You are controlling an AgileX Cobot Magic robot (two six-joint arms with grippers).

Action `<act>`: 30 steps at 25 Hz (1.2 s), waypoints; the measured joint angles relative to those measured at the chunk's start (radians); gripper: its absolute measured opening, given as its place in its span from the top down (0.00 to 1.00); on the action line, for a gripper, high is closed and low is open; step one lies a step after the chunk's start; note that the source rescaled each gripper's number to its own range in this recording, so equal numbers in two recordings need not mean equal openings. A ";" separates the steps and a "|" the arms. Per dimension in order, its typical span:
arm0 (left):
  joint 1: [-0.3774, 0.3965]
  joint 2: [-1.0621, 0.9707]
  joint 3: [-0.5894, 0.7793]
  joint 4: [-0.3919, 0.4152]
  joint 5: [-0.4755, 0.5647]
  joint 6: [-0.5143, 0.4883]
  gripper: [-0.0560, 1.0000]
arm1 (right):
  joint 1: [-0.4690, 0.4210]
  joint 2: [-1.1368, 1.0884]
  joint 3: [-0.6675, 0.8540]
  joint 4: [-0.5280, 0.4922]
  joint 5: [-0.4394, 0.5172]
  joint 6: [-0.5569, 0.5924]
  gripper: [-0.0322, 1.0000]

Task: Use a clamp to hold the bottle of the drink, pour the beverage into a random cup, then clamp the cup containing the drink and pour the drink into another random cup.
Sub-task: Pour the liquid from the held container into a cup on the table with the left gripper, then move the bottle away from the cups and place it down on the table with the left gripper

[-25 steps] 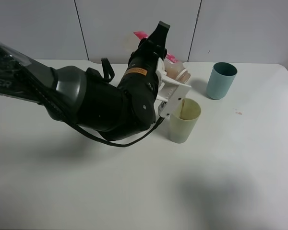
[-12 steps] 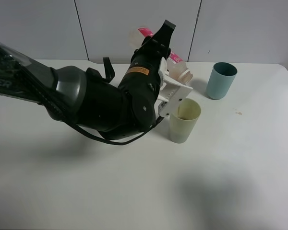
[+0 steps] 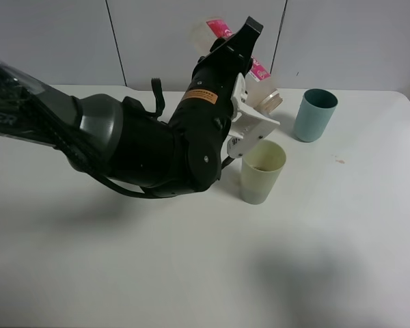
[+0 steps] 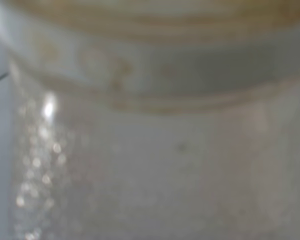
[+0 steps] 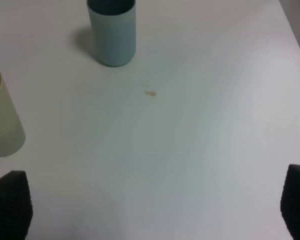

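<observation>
Now that the bottle [image 3: 265,92] has rocked back up, the brown stream that ran into the pale cup [image 3: 262,172] a second ago is gone. No liquid hangs from the mouth. The mouth sits higher and further back from the rim than before, still angled down toward the right edge. I read that as first pour finished.

- Bottle: in the air over the far edge of the tabletop [image 3: 89,273], above and behind the pale cup. It is pinched in the left gripper [image 3: 240,68], jaws pressed on its body. The left wrist view shows only blurred clear plastic [image 4: 150,150].
- Drink [image 3: 261,166]: a dark patch low inside the pale cup. Level can't be judged.
- Pale cup: upright, right of centre, nearer the far edge than the near one, apart from the arm.
- Teal cup [image 3: 314,115]: upright, near the far edge toward the far right corner, well apart from the pale cup.
- Right gripper [image 5: 152,210]: spread wide, holding nothing, hovering over bare tabletop by the right edge. It sees both cups [image 5: 2,120] [image 5: 111,32].
- Small brown spot [image 3: 339,161] between the cups and the right edge.

Room: the near half is bare. The left arm crowds the pale cup's left and far sides, so I'd approach from the right or near side. Next the bottle needs parking, probably on the left.
</observation>
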 joint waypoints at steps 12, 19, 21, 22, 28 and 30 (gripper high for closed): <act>0.000 0.000 0.000 0.011 0.032 -0.124 0.90 | 0.000 0.000 0.000 0.000 0.000 0.003 0.00; 0.000 -0.048 0.011 -0.054 0.184 -0.363 0.90 | 0.000 0.000 0.000 0.000 0.000 0.003 0.00; 0.000 -0.084 0.040 -0.052 0.242 -0.444 0.90 | 0.000 0.000 0.000 0.000 0.000 0.003 0.00; 0.000 -0.104 0.055 -0.048 0.273 -0.482 0.90 | 0.000 0.000 0.000 0.000 0.000 0.003 0.00; 0.031 -0.211 0.189 0.065 0.352 -0.831 0.90 | 0.000 0.000 0.000 0.000 0.000 0.003 0.00; 0.051 -0.253 0.236 0.124 0.355 -0.961 0.90 | 0.000 0.000 0.000 0.000 0.000 0.003 0.00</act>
